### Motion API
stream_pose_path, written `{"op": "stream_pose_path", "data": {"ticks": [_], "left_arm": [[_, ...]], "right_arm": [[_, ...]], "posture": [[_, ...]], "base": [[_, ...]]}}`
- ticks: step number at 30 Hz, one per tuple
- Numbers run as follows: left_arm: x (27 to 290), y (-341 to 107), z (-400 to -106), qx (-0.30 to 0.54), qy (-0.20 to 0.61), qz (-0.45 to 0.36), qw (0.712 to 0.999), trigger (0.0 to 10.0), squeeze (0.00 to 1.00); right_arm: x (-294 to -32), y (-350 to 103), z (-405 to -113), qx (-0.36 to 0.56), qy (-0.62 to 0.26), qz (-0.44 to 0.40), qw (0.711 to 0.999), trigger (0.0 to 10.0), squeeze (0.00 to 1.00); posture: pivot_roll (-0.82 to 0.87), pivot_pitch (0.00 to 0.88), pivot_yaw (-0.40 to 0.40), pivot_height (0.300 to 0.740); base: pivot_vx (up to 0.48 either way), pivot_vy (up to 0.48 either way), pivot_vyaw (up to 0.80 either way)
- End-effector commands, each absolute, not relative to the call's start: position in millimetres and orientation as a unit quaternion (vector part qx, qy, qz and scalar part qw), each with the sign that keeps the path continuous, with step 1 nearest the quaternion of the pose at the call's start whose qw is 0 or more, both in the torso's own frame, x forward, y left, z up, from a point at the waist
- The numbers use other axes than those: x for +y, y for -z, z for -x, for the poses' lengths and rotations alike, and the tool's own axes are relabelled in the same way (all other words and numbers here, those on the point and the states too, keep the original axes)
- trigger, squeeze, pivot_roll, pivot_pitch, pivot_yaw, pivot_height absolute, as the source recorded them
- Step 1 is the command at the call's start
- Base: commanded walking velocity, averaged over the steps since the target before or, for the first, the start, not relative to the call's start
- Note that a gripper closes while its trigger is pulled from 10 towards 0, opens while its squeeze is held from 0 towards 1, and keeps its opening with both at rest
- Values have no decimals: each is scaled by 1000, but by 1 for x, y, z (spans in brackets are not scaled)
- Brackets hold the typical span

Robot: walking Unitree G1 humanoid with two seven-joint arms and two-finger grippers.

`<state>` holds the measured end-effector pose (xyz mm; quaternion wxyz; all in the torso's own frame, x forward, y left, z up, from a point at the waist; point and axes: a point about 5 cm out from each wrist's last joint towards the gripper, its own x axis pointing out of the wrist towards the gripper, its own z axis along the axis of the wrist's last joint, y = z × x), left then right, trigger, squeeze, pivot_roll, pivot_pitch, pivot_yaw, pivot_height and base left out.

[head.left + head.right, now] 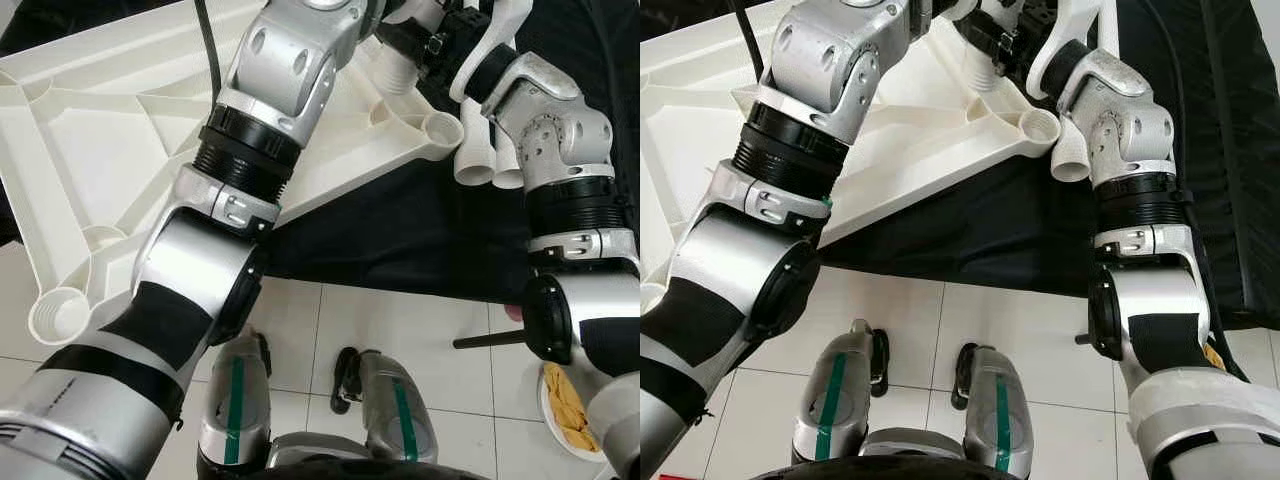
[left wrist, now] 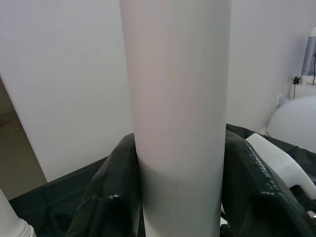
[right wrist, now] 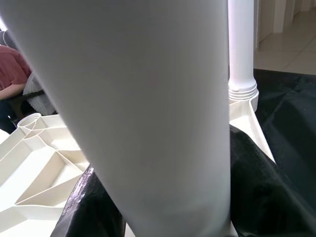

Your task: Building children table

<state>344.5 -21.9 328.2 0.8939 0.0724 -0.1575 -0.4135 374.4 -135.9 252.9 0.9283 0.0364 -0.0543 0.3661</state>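
Note:
The white plastic table top point(image 1: 110, 150) lies upside down on a black cloth, with round leg sockets at its corners point(image 1: 440, 128). My left arm reaches over it, and my left gripper point(image 2: 180, 168) is shut on a white table leg point(image 2: 177, 89), whose threaded end point(image 1: 400, 68) hangs above the top. My right gripper point(image 3: 177, 197) is shut on the same leg point(image 3: 148, 98), and other white legs lie beside the near right corner socket point(image 1: 1040, 125). In the right wrist view another leg point(image 3: 242, 49) stands upright at a table corner.
The black cloth point(image 1: 400, 240) covers a raised work table under and to the right of the table top. White tiles lie in front, with my feet point(image 1: 235, 400) on them. A plate of biscuits point(image 1: 565, 405) sits on the floor at right. A person in red point(image 3: 12, 69) sits beyond the table.

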Motion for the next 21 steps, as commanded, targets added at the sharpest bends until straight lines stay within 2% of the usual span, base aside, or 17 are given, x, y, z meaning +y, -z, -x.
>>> {"op": "stream_pose_path", "data": {"ticks": [1,3,4,11,12,13,15,16,21], "left_arm": [[-34,-319,-338,-139,437,-96,884,10000,0],[-34,-317,-338,-132,442,-93,882,10000,0],[-35,-315,-337,-126,450,-86,880,10000,1000],[-34,-310,-332,-106,480,-57,869,10000,1000],[-33,-311,-331,-101,485,-43,867,10000,1000],[-32,-313,-331,-98,490,-33,866,10000,1000],[-31,-313,-331,-97,492,-27,865,10000,1000],[-29,-314,-331,-94,495,-16,864,10000,1000],[-14,-319,-335,-86,483,27,871,10000,1000]], "right_arm": [[-140,-262,-377,-71,-353,-36,932,0,0],[-140,-262,-377,-71,-351,-38,933,0,0],[-140,-261,-377,-71,-348,-40,934,0,0],[-141,-257,-377,-71,-332,-58,939,0,0],[-141,-256,-377,-71,-326,-61,941,3529,0],[-141,-255,-378,-71,-322,-63,942,6118,0],[-142,-254,-378,-71,-320,-64,943,6118,0],[-142,-253,-378,-70,-314,-67,944,10000,0],[-149,-248,-379,-69,-283,-79,953,10000,0]], "posture": [[93,37,-62,740],[93,39,-60,740],[93,40,-60,740],[95,42,-58,740],[95,43,-57,740],[97,44,-57,740],[97,44,-57,740],[96,44,-57,740],[96,43,-57,740]], "base": [[0,0,0],[0,0,0],[0,0,0],[0,0,0],[0,0,0],[0,0,0],[0,0,0],[0,0,0],[0,0,0]]}}
